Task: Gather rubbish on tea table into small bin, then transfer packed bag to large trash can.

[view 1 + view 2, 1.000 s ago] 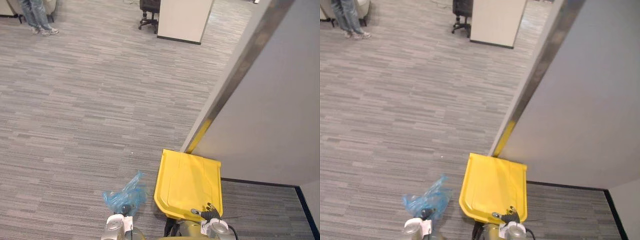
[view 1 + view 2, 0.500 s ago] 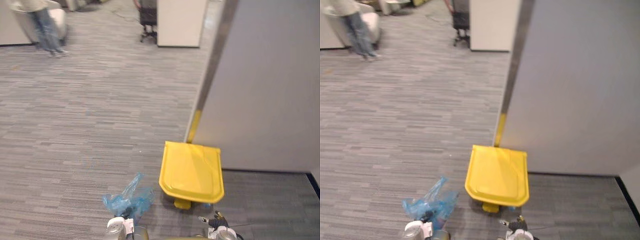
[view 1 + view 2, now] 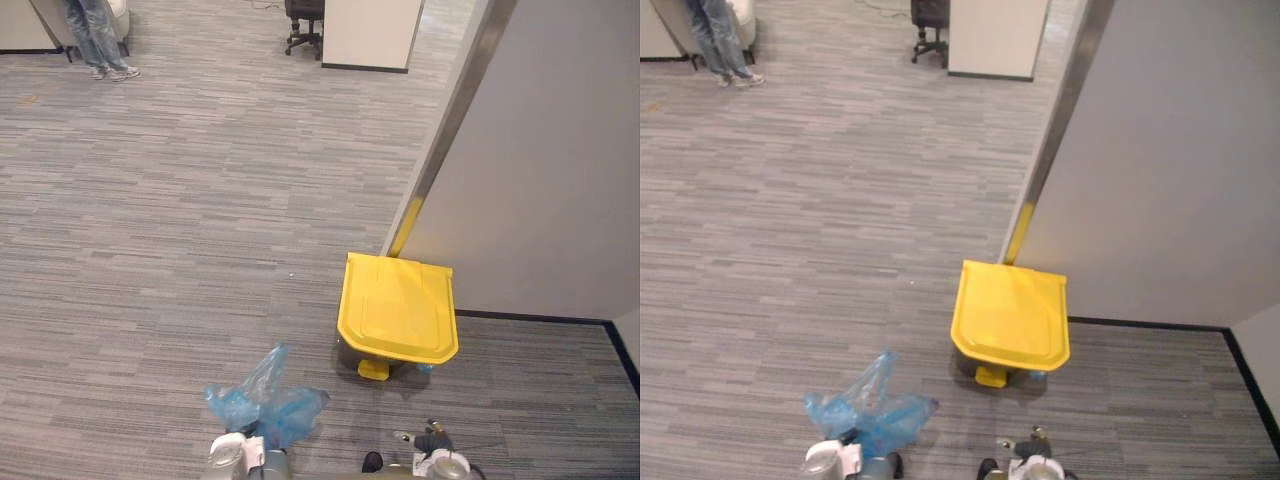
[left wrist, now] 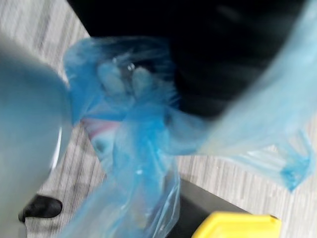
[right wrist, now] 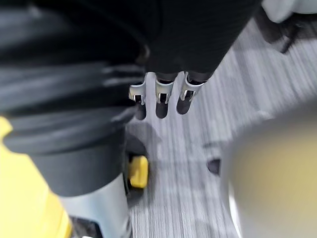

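Trash can [image 3: 398,320], shut, is faced; the packed blue bag [image 3: 265,405] is carried left of it by the left hand [image 3: 230,455], whose fingers cannot be made out. The right hand [image 5: 162,94], fingers straight and apart, is hung before the can's pedal [image 3: 374,369]; the can should be opened before the bag is lowered in.

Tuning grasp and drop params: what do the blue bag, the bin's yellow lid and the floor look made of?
Blue bag: thin plastic film, translucent and glossy. It crinkles, and something pinkish shows through it in the left wrist view.
Yellow lid: probably hard moulded plastic, smooth with a slight sheen and a raised rim.
Floor: looks like low-pile carpet, matte with grey streaks.
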